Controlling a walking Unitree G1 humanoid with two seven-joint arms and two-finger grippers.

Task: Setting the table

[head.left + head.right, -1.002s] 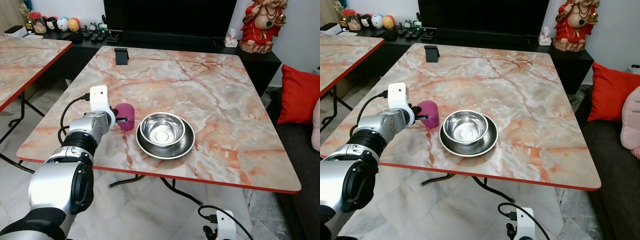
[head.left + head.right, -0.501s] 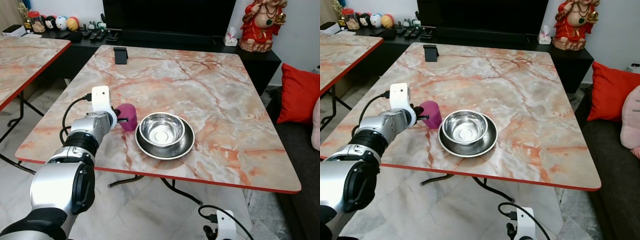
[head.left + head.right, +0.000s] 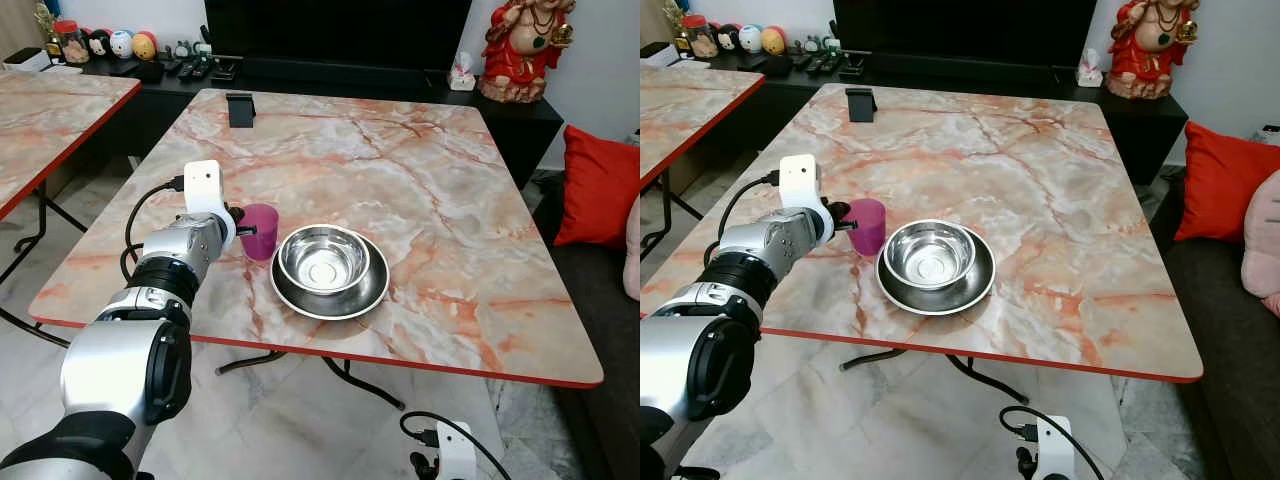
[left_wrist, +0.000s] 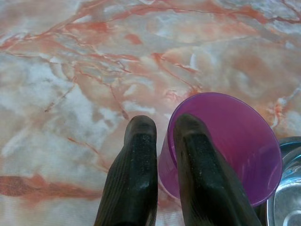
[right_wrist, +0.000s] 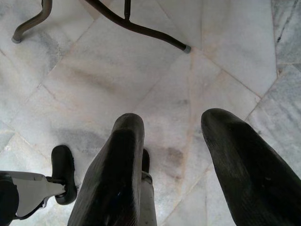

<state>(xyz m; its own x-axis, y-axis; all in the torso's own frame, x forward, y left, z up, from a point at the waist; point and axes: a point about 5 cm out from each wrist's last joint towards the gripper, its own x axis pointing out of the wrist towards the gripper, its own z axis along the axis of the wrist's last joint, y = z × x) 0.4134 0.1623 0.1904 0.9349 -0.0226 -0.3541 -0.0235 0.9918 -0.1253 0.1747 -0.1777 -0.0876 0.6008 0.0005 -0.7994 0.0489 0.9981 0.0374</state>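
Marble-patterned table (image 3: 420, 190) carries one purple cup (image 3: 260, 230), one steel bowl (image 3: 323, 258) nested in one steel plate (image 3: 372, 290), and one small black stand (image 3: 240, 110) at the far edge. From the head, the cup stands upright just beside the plate. Up close at the wrist, the left gripper (image 4: 162, 141) is nearly closed, not gripping the cup, with both fingers outside it at its side. Hanging low over the floor tiles (image 5: 141, 70), the right gripper (image 5: 178, 127) has its fingers spread apart, holding nothing.
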